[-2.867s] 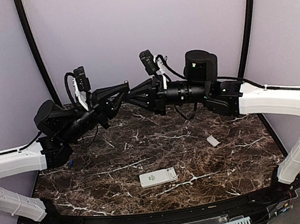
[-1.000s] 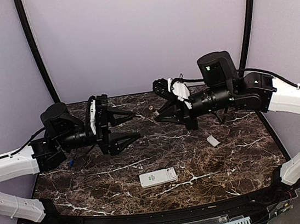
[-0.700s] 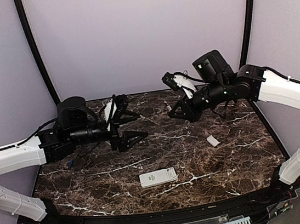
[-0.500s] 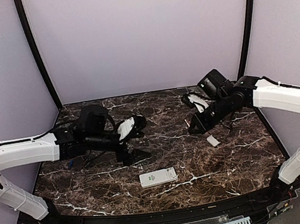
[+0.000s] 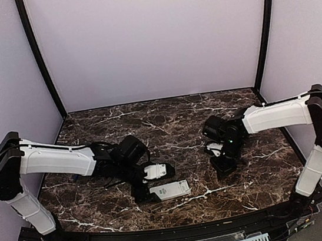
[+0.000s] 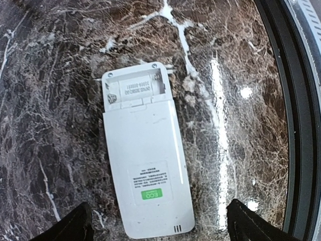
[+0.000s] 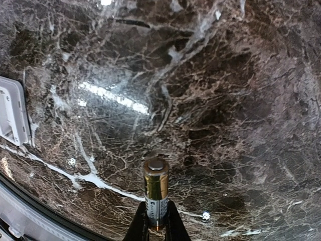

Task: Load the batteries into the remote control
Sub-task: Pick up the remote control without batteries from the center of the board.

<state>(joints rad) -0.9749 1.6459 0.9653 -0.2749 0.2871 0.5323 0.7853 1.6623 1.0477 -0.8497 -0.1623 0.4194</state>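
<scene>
The remote control (image 6: 143,160) lies back-up on the marble table, white, with a green sticker. Its empty battery compartment (image 6: 134,88) is uncovered at the far end. In the top view the remote control (image 5: 171,189) sits near the front middle of the table. My left gripper (image 6: 161,232) hovers just above its near end, open, with one fingertip on each side and nothing held. My right gripper (image 7: 156,221) is shut on a gold and white battery (image 7: 156,188), which sticks out endwise towards the table. In the top view the right gripper (image 5: 225,164) points down at the table, right of the remote.
The remote's end with the open battery compartment shows at the left edge of the right wrist view. The table's black front rim (image 6: 296,125) runs close to the remote. Dark marble table (image 5: 173,125) stretches behind both arms.
Both arms have dropped from mid-air down to the table. The left gripper has opened wider and come over the remote. The right gripper has swung down and right, still holding the battery.
</scene>
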